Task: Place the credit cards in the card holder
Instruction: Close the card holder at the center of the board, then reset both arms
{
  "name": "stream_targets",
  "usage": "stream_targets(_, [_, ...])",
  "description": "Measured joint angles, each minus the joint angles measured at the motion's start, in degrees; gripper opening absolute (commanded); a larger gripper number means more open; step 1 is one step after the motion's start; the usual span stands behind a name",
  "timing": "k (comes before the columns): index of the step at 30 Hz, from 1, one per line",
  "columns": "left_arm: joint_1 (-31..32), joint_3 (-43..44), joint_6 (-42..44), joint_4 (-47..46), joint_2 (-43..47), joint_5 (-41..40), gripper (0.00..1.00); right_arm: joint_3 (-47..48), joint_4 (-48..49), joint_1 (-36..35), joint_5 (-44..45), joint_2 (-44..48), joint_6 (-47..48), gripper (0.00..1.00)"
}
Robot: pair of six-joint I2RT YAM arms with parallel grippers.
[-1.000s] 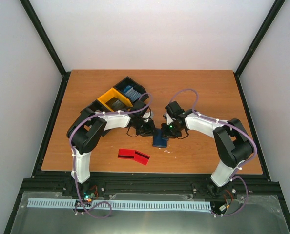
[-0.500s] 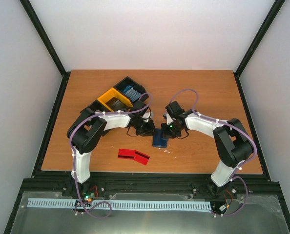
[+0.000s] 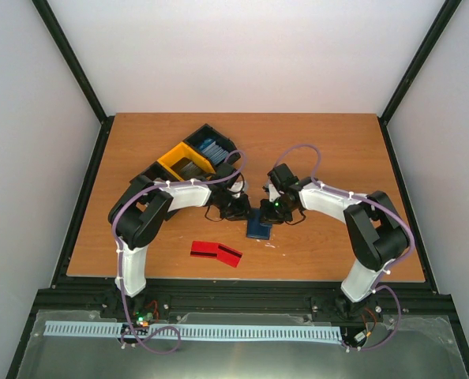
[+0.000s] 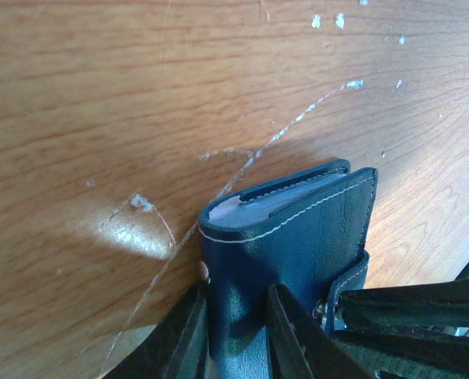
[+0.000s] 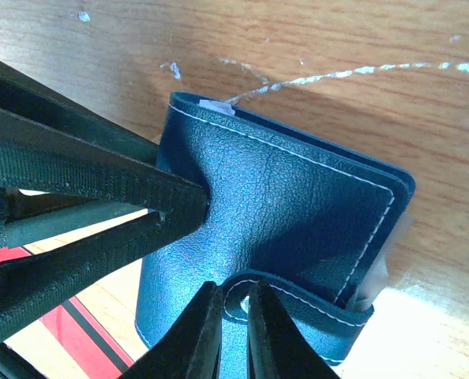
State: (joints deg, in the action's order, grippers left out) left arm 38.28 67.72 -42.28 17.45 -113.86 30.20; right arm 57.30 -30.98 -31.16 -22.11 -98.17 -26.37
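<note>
The card holder (image 3: 258, 228), a folded navy wallet, lies on the table between both arms. My left gripper (image 3: 241, 212) is shut on its left side; in the left wrist view the fingers (image 4: 189, 341) pinch the card holder's (image 4: 298, 237) cover. My right gripper (image 5: 233, 328) is shut on the snap tab (image 5: 298, 296), which curls up from the card holder (image 5: 282, 197). The red credit cards (image 3: 216, 253) lie flat near the table's front edge, apart from both grippers; a corner of the credit cards (image 5: 37, 335) shows in the right wrist view.
A yellow bin (image 3: 181, 162) and a black bin (image 3: 215, 145) stand behind the left arm. The left gripper's fingers (image 5: 84, 189) reach in from the left of the right wrist view. Pale scratches mark the wooden table (image 4: 140, 118).
My right gripper has closed down on the snap tab. The arms and the card holder have hardly moved.
</note>
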Motion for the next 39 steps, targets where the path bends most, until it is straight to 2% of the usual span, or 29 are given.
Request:
stream_targets(15, [-0.02, 0.09, 0.02, -0.13, -0.22, 0.33, 0.21, 1.11, 2.14, -0.57, 0.76, -2.60, 0.44, 0.06])
stream_targets(22, [-0.04, 0.22, 0.02, -0.04, -0.26, 0.35, 0.24, 1.29, 2.08, -0.87, 1.38, -2.27, 0.57, 0.10])
stream_targets(25, [0.07, 0.28, 0.37, -0.07, -0.07, 0.28, 0.33, 2.97, 0.28, -1.27, 2.23, -2.16, 0.74, 0.16])
stream_targets(28, [0.42, 0.31, 1.36, 0.44, 0.94, -1.25, 0.49, 6.03, -2.03, -1.49, 5.14, -0.83, 0.46, 0.29])
stream_targets(30, [0.46, 0.33, 2.25, 1.92, 2.54, -4.66, 0.59, 7.54, -2.80, -1.53, 8.87, 2.12, -0.04, 0.34])
stream_targets(35, [-0.33, 0.33, 5.18, 5.73, 10.45, -13.20, 0.76, 6.75, -4.28, -1.03, 20.74, 15.82, -3.06, 0.51])
stream_targets(39, [-1.11, -0.76, 7.23, 5.66, 23.47, -19.93, 0.97, 4.35, -6.47, -0.52, 29.77, 28.22, -4.90, 0.67])
